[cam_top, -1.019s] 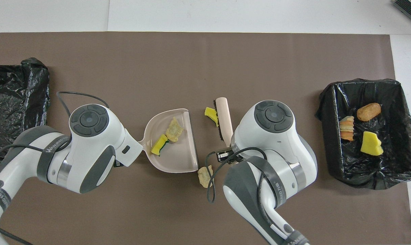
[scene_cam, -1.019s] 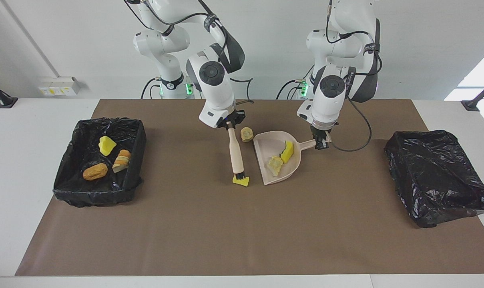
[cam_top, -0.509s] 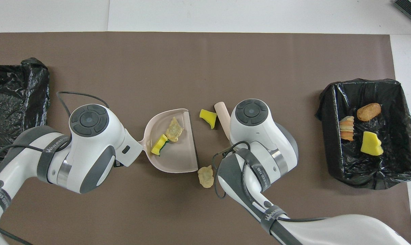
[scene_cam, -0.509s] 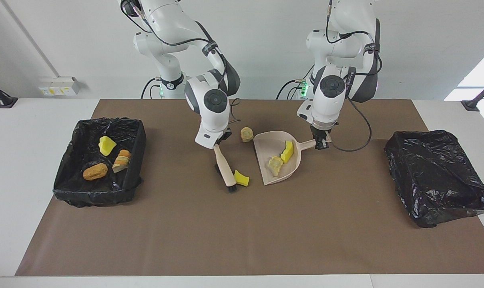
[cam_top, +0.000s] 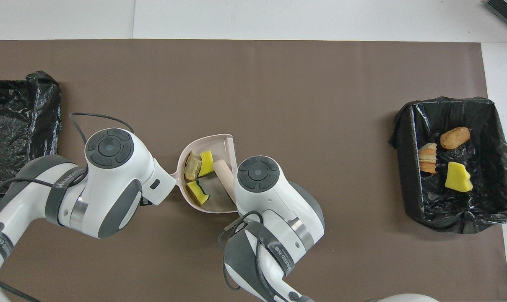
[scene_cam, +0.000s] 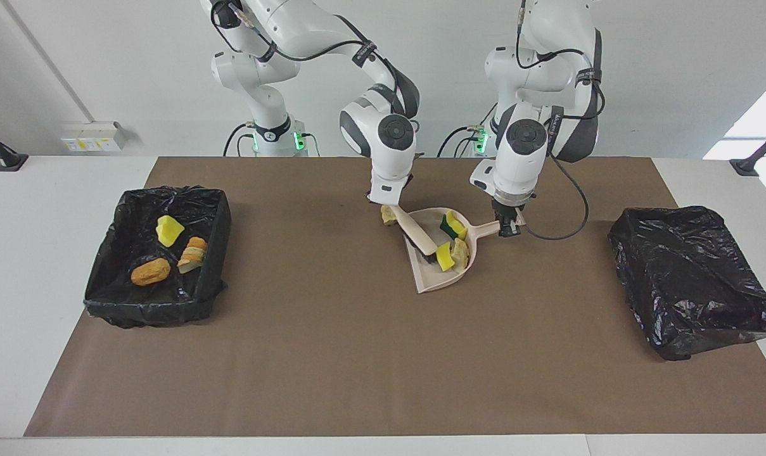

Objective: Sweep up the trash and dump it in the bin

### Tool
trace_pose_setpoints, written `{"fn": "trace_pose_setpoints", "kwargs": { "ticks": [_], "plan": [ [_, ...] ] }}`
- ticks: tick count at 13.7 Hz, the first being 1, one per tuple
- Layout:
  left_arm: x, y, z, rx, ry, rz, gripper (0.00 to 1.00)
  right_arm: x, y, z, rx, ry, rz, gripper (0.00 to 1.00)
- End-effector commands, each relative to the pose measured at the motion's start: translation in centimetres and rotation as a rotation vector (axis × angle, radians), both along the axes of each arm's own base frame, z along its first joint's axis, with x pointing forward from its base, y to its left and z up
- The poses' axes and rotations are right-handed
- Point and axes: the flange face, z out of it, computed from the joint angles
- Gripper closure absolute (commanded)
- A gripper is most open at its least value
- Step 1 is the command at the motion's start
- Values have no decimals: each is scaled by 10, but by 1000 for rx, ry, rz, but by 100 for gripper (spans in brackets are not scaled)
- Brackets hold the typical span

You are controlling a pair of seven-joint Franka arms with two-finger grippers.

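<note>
The pale pink dustpan [scene_cam: 428, 278] [cam_top: 217, 203] lies mid-mat, and my left gripper [scene_cam: 508, 227] is shut on its handle. My right gripper [scene_cam: 392, 206] is shut on the wooden brush [scene_cam: 414, 233] [cam_top: 222, 171], whose bristles sit inside the pan. Three pieces of trash are in the pan: a yellow sponge chunk [scene_cam: 445, 256] [cam_top: 206, 157], a tan lump [scene_cam: 462, 250] [cam_top: 191, 165] and a yellow-green sponge [scene_cam: 452, 225] [cam_top: 198, 191]. Another tan lump [scene_cam: 387, 217] lies on the mat by the pan's edge nearer the robots, hidden under my right arm in the overhead view.
A black-lined bin [scene_cam: 148, 310] [cam_top: 404, 126] toward the right arm's end holds a yellow chunk [scene_cam: 167, 230], a bread slice [scene_cam: 196, 252] and an orange-brown lump [scene_cam: 150, 271]. A second black-bagged bin [scene_cam: 693, 278] [cam_top: 18, 121] sits toward the left arm's end.
My right arm swept the brush toward the left arm's end and into the dustpan, pushing the yellow sponge chunk in and crowding the pan's trash toward the handle. The left arm held still.
</note>
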Motion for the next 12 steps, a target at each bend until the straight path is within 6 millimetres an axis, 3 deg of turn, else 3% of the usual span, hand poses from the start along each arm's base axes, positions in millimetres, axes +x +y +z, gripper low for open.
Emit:
{"fn": "trace_pose_setpoints", "kwargs": {
  "ticks": [1,3,5,8,10,12],
  "plan": [
    [-7,5,0,5,-13,-2,100,18,-31,17,12,22,-62,100],
    [-5,5,1,0,-13,6,100,30,-56,32,-22,30,-154,100],
    [-1,14,0,-10,-10,32,100,22,-75,55,-99,49,-260,100],
    [3,20,3,-59,-2,81,100,-19,-75,59,-223,110,-465,100],
    [11,42,12,-85,-12,129,100,-53,-69,52,-244,146,-570,100],
    [13,50,24,-101,-29,146,100,-92,-60,43,-236,136,-701,100]
  ]
}}
